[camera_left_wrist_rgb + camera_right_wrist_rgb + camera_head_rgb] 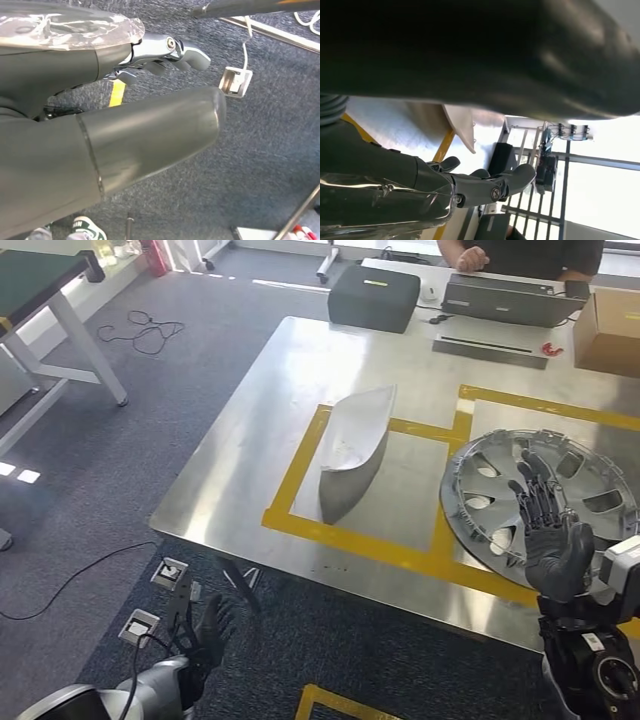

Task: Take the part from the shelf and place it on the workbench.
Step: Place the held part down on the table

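You see one steel workbench [249,430] marked with yellow tape [355,540] in two boxes. One pale curved part [355,450] lies across the back tape line of the left box, touching nothing else. One silver wheel cover [490,480] lies flat in the right box, partly hidden by your right hand [547,530], which is raised above it, fingers [537,490] spread and holding nothing. Your left hand [207,635] hangs low beside the bench over grey carpet, fingers loose and apart, holding nothing. Two floor sockets [155,600] sit near it. At the far edge lie one dark case [373,295], one laptop [502,300] and one cardboard box [607,330], cut off by the frame. A person's hand [472,257] rests beyond, the body cropped.
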